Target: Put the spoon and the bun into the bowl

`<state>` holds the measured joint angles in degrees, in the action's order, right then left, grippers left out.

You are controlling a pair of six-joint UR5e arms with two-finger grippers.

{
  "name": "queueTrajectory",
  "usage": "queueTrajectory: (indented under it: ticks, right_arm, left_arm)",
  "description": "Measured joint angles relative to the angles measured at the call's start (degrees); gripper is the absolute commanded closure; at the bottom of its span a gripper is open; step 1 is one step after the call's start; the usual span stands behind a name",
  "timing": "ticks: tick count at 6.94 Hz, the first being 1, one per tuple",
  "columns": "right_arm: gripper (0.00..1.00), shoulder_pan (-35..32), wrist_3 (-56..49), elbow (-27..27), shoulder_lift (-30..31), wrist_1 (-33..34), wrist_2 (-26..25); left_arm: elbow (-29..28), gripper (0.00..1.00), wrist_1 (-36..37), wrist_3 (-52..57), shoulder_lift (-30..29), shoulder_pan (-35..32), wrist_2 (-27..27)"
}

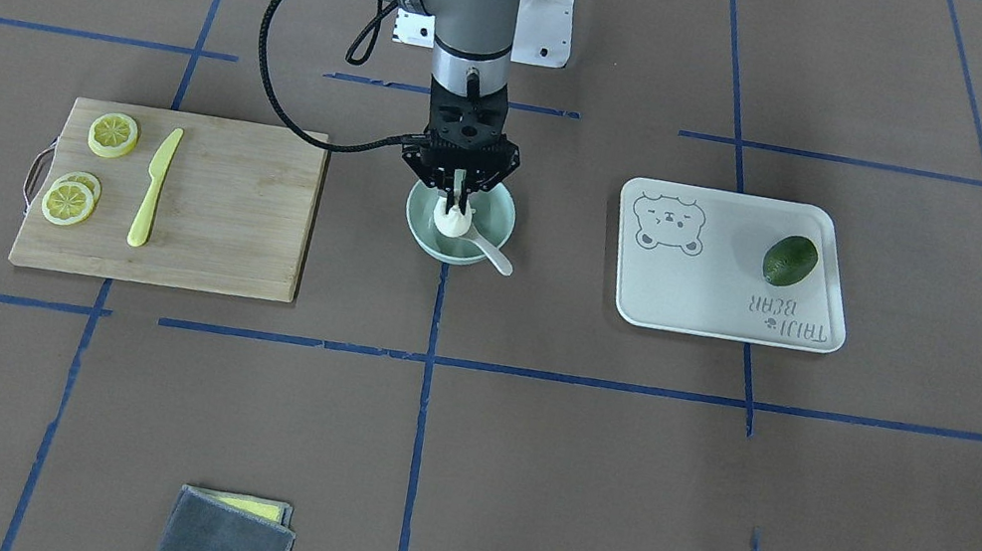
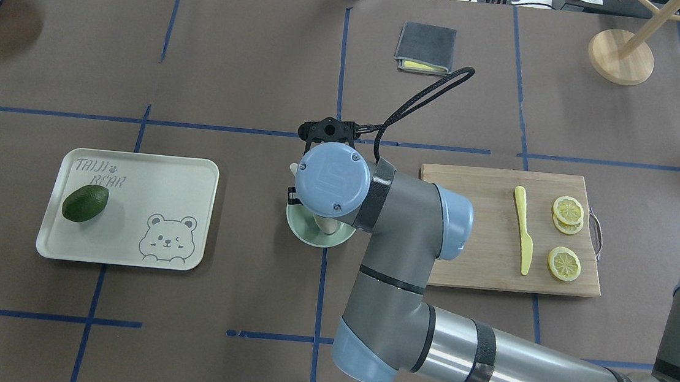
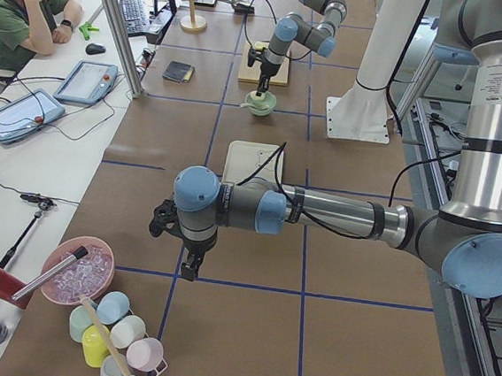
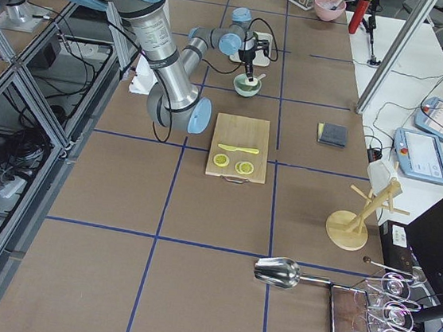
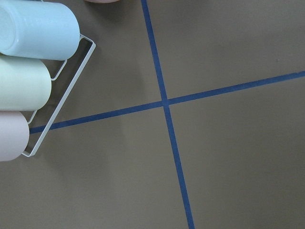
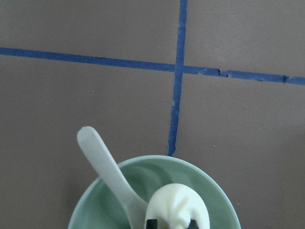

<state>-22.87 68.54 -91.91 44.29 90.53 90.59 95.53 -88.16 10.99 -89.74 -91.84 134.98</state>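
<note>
The brown-papered table (image 1: 515, 482), crossed by blue tape lines (image 1: 420, 425), is where the work is done; over its middle the bowl (image 1: 502, 213) is reached from above by the right gripper (image 1: 456, 197), which is clenched on the pleated top of the bun (image 1: 451, 222), held low inside the bowl; the spoon (image 1: 490, 255) is lodged there too, scoop down beside the bun and handle over the rim; whether the bun is seated cannot be told, so it is best lowered until it rests, let go gently, and the fingers drawn straight up clear of the spoon; the left gripper (image 3: 188, 267) is parked well apart near a cup rack (image 3: 117, 335), and whether it is clenched or released cannot be told; a cutting board (image 1: 230, 209), a tray (image 1: 709, 299), a cloth (image 1: 226, 547) and an avocado (image 1: 790, 260) are laid around; an operator (image 3: 19, 6) is seated at a side bench.
</note>
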Motion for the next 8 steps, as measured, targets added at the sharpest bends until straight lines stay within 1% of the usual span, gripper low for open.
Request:
queueTrajectory:
  ticks: [2, 4, 5, 7, 8]
  right_arm:
    - [0.00, 0.2, 0.0, -0.2, 0.8, -0.5, -0.6]
    - [0.00, -0.8, -1.5, -1.7, 0.9, -0.5, 0.1]
    - [0.00, -3.7, -4.1, -2.7, 1.2, -0.5, 2.6]
    - [0.00, -14.2, -16.0, -4.6, 4.5, -0.5, 12.4]
    - [0.00, -20.6, -24.5, -5.9, 8.0, -0.6, 18.2]
  left_arm:
    - [0.0, 0.00, 0.0, 0.0, 0.0, 0.0, 0.0]
    - [0.0, 0.00, 0.0, 0.0, 0.2, 0.0, 0.0]
    - [0.0, 0.00, 0.0, -0.1, 0.3, 0.0, 0.0]
    - [-0.4, 0.00, 0.0, -0.1, 0.7, 0.0, 0.0]
    - [-0.5, 0.00, 0.0, -0.1, 0.7, -0.1, 0.0]
